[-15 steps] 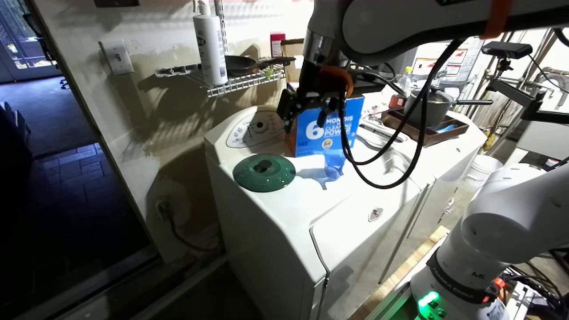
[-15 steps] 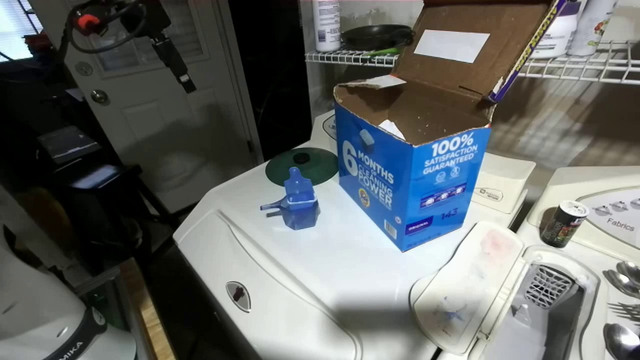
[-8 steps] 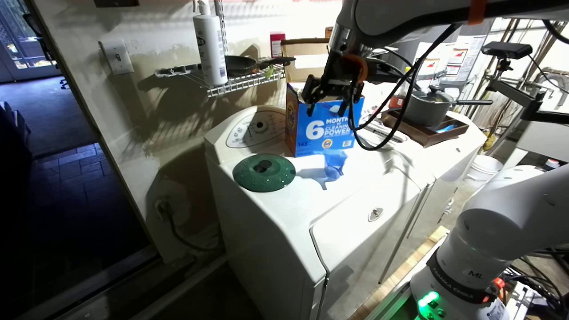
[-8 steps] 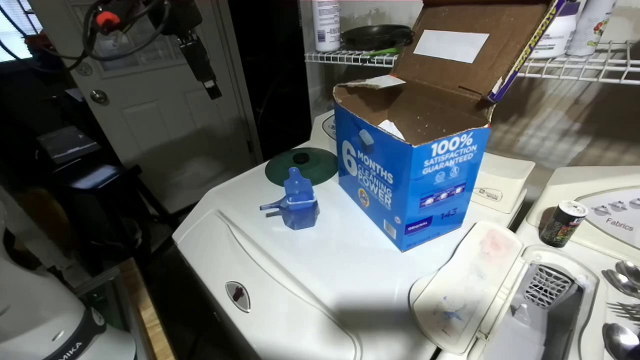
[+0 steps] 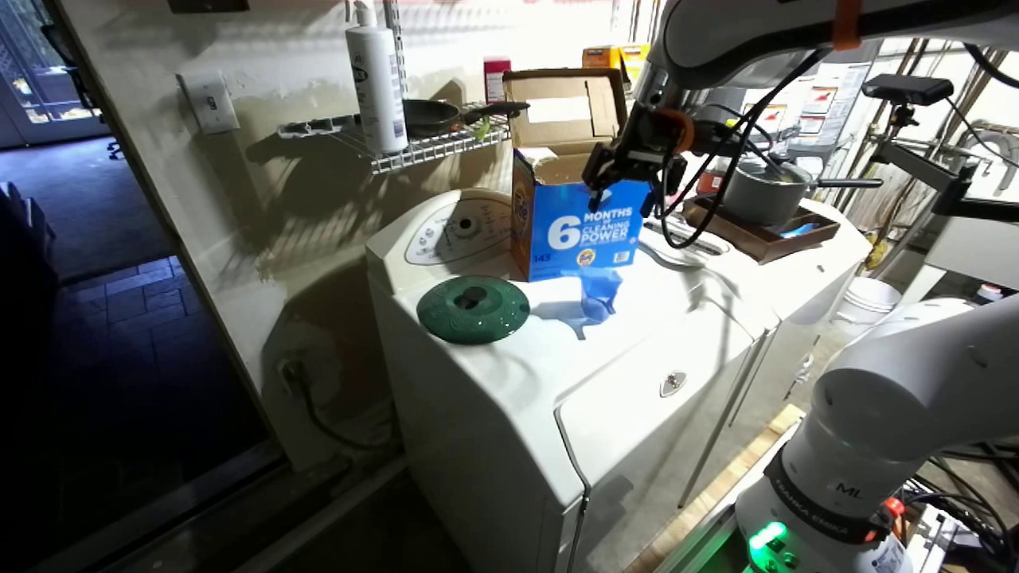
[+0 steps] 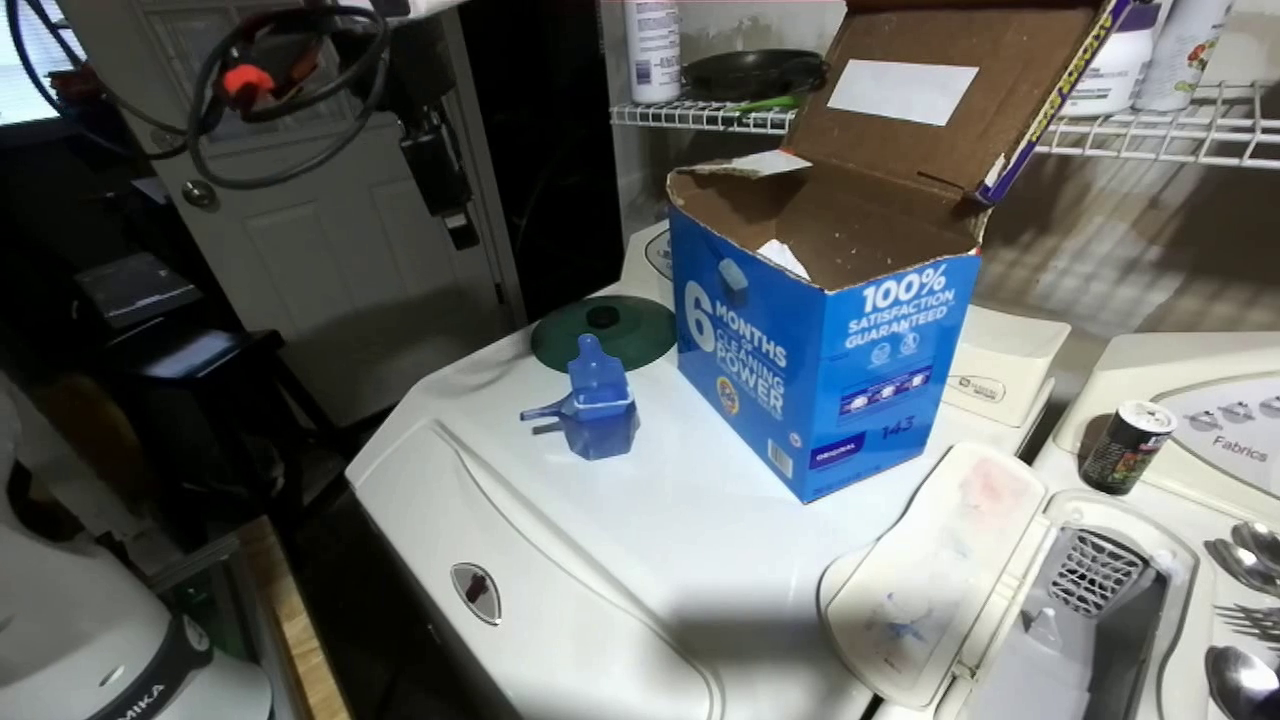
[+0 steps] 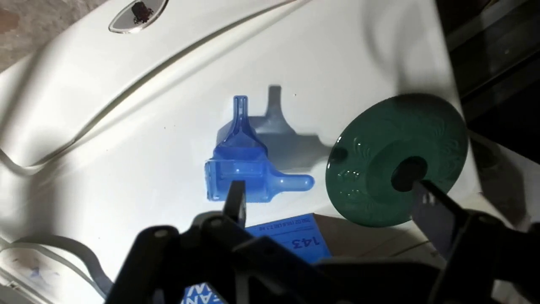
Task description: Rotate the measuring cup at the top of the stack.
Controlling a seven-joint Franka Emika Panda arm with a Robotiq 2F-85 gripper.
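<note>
Progress: grasp not yet made. My gripper (image 7: pixel 331 185) stands spread, holding nothing, clear of the measuring cup (image 7: pixel 238 175), which tops the stack (image 6: pixel 600 435) just in front of the "6" face of the blue box (image 6: pixel 800 340). Its handle (image 7: pixel 293 182) lies crosswise to the one below; I judge reach, grip and turn all remain. Labels: box, "6 MONTHS OF CLEANING POWER", "143", "ORIGINAL", "100% SATISFACTION GUARANTEED"; panel (image 6: pixel 1235 430) past the box's "100%" side, "Fabrics".

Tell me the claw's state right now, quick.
Claw: open, holding nothing; the cups stand apart from it.
</note>
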